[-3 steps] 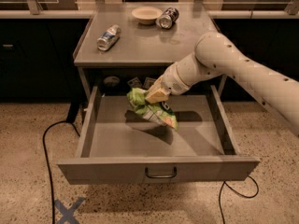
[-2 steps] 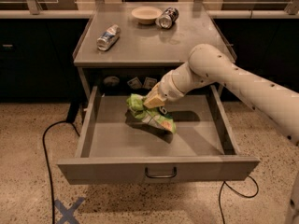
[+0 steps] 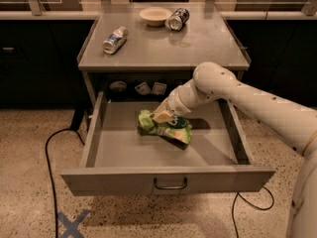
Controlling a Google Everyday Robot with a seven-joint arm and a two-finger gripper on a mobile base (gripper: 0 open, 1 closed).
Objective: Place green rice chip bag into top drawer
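The top drawer point(image 3: 119, 152) stands pulled wide open, with its flat front panel and small loop handle point(image 3: 170, 185) toward me. The green rice chip bag point(image 3: 176, 132) lies on the drawer floor near the middle, crumpled, its left end slightly raised. My gripper point(image 3: 162, 116) reaches down into the drawer from the right and sits on the bag's upper left part, touching it. The white arm point(image 3: 237, 95) crosses above the drawer's right side.
On the table top point(image 3: 198, 46) lie a silver can on its side point(image 3: 115, 39), a white bowl point(image 3: 155, 16) and a dark can point(image 3: 177, 19). A black cable point(image 3: 49, 162) runs over the floor at left; a blue X mark point(image 3: 69, 224) is on the floor.
The arm has lowered and moved left a little, bringing the bag down from above the drawer floor to rest on it.
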